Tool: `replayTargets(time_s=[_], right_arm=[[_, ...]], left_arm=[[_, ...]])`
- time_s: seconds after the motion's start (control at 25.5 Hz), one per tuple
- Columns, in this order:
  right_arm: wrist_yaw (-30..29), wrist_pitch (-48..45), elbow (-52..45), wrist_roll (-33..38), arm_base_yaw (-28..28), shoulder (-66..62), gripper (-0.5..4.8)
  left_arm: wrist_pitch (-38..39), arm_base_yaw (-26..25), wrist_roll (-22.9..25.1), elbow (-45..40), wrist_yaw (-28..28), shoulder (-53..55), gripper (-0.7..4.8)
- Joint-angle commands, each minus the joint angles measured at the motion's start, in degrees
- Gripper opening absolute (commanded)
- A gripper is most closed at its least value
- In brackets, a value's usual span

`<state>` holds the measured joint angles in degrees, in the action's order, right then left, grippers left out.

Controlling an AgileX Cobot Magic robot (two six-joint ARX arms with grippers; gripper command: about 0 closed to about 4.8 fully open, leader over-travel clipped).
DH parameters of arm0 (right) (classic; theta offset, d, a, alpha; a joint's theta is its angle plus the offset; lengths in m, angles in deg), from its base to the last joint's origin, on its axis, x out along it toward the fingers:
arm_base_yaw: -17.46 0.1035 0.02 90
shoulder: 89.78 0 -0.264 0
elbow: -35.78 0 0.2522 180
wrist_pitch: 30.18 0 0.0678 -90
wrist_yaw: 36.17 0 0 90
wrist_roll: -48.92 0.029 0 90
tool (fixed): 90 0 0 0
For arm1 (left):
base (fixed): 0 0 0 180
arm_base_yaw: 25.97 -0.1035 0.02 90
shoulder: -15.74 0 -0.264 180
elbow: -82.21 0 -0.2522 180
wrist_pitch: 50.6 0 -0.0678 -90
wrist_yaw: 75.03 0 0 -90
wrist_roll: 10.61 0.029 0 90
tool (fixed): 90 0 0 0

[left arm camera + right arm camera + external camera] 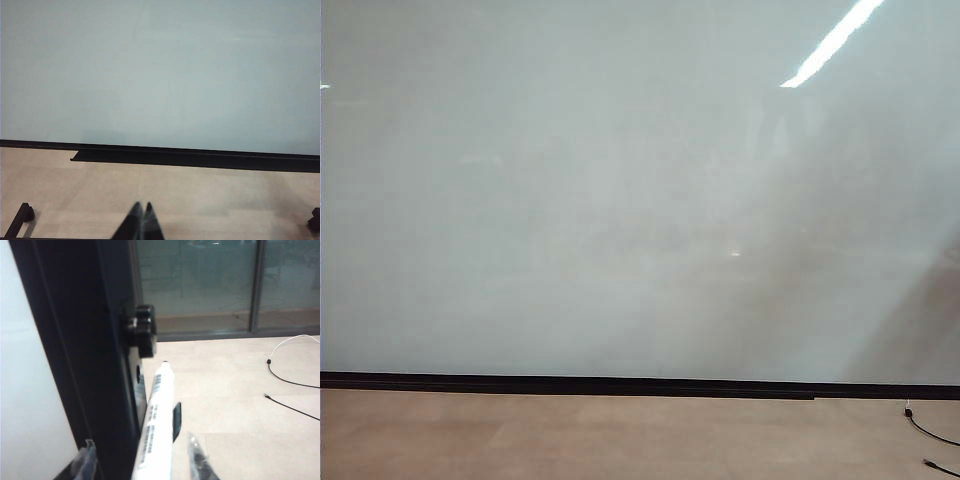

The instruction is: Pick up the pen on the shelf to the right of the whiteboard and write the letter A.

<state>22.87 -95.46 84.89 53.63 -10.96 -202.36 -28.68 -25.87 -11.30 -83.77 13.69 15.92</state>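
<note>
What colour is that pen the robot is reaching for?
The pen is white with black lettering along its barrel and a small black tip, clearest in the right wrist view.

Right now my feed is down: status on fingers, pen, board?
Left gripper shut, idle over floor. Right gripper part open around pen beside board frame. Whiteboard blank, no A. Nothing blocking.

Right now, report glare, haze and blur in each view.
Exterior view: a ceiling-light streak glares across the whiteboard, with haze lower right. Left wrist view: even light, left gripper dark. Right wrist view: the pen and right gripper look soft; the window reflects.
</note>
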Motion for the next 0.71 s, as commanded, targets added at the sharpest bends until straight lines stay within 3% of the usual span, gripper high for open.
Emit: replayTargets(time_s=[0.04, 0.71], right_arm=[[-1.3, -1.7, 0.1, 0.2, -0.4, 0.3, 2.38], [-0.9, -1.8, -0.2, 1.2, -1.0, 0.5, 2.37]], left_arm=[[-0.5, 0.0, 0.2, 0.1, 0.0, 0.0, -0.04], [-0.5, 0.0, 0.2, 0.1, 0.0, 0.0, -0.04]])
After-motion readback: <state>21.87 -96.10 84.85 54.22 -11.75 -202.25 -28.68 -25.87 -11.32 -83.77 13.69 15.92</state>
